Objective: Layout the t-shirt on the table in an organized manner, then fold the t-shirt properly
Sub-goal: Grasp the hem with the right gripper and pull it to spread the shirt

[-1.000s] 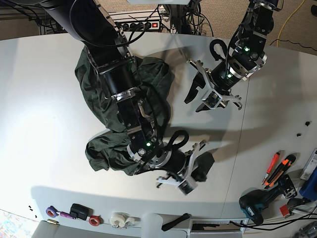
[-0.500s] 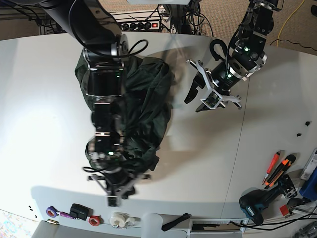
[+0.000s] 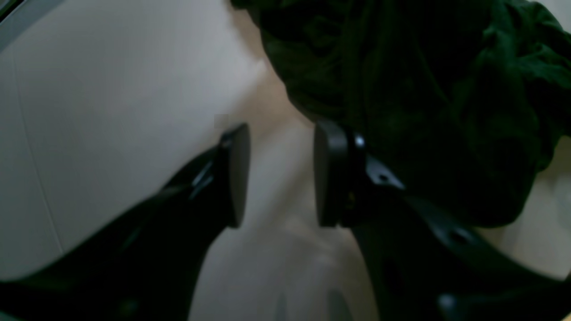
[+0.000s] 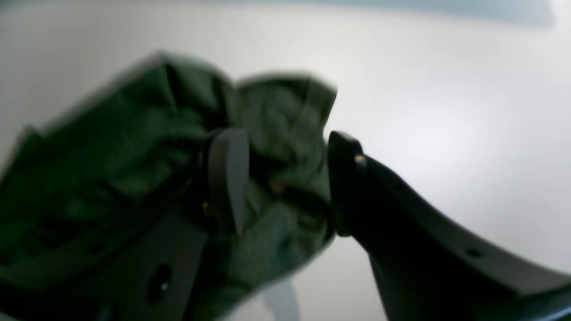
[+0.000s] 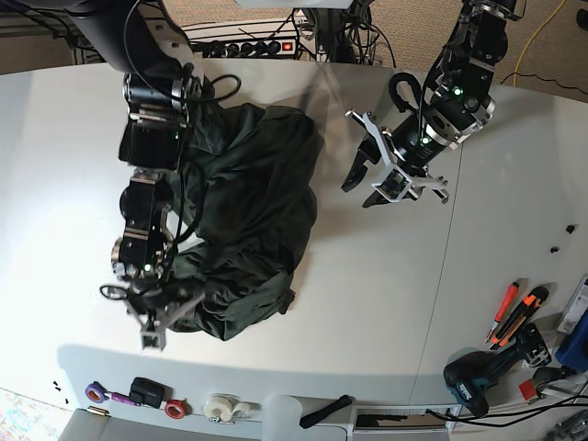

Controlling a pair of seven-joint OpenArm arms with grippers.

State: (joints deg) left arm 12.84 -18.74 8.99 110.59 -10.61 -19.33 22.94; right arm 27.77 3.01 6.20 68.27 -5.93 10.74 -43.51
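Observation:
The dark green t-shirt (image 5: 253, 197) lies crumpled on the white table (image 5: 386, 294), left of the middle. My right gripper (image 5: 163, 322) hangs over the shirt's front left corner. In the right wrist view the right gripper (image 4: 285, 147) is open, and the t-shirt (image 4: 134, 169) bunches under and between the fingers (image 4: 227, 174) without being pinched. My left gripper (image 5: 366, 188) hovers over bare table just right of the shirt. In the left wrist view the left gripper (image 3: 281, 133) is open and holds nothing, with the t-shirt (image 3: 424, 89) beyond its right finger.
Cutters (image 5: 514, 312) and a drill (image 5: 478, 377) lie at the right front edge. Tape rolls (image 5: 175, 407) and a white roll (image 5: 220, 405) line the front edge. A seam (image 5: 439, 276) runs across the table. A power strip (image 5: 262, 46) sits behind.
My right arm swung from the front middle to the left, dragging the shirt's lower part with it, then opened its jaws and let go. The left arm has not moved.

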